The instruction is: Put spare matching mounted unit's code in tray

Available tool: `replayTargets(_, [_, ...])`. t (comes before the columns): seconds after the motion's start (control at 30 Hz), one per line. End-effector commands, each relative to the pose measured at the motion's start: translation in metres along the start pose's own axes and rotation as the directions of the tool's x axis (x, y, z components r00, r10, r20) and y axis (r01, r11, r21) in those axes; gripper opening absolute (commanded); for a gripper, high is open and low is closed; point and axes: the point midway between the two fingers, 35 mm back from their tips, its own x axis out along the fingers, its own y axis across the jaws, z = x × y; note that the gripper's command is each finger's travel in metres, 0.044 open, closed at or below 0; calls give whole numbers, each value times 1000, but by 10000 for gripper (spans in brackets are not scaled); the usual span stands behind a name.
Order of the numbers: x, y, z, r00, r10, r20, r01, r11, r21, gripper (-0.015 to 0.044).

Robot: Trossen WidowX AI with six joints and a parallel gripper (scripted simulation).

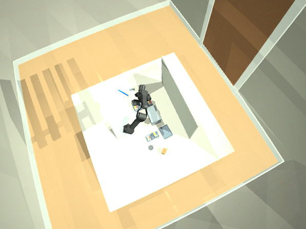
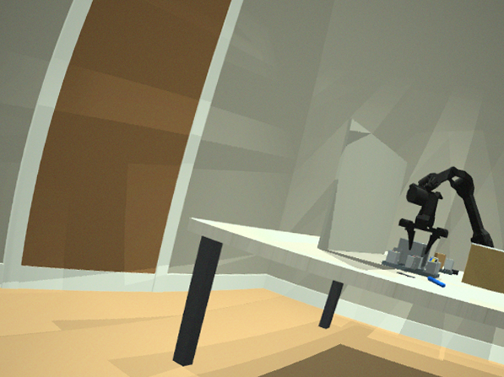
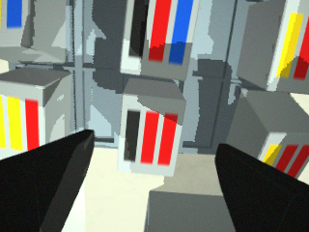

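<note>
In the wrist view my gripper [image 3: 156, 145] is open, one finger on each side of a grey spare [image 3: 150, 137] with a black-red-red code, just above it. The spare stands in a grey rack [image 3: 98, 72] [image 1: 138, 105] [image 2: 408, 261] among several other spares: black-red-blue [image 3: 161, 34] behind it, yellow-yellow-red [image 3: 21, 121] to the left, and yellow-red-red [image 3: 285, 155] to the right. The top and exterior views show the gripper [image 1: 138, 100] [image 2: 421, 244] hanging low over the rack. The grey mounted unit [image 1: 153, 115] stands beside the rack. The tray [image 1: 165, 131] lies past the unit.
A tall grey partition [image 1: 178, 98] [image 2: 365, 196] stands close behind the unit. A second rack of spares [image 1: 152, 136], a grey disc [image 1: 150, 147], an orange block [image 1: 164, 150] and a blue pen [image 1: 123, 92] [image 2: 436, 281] lie on the table. A brown box [image 2: 488, 268] stands near the arm's base.
</note>
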Motion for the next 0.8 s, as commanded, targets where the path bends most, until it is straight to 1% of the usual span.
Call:
replayTargets(0.0, [8,1,-1,1000,-2,-6,2,1000,-7,300])
replayTargets(0.77, [46,2,-5,1000,-3,-9,3,1000,-6,300])
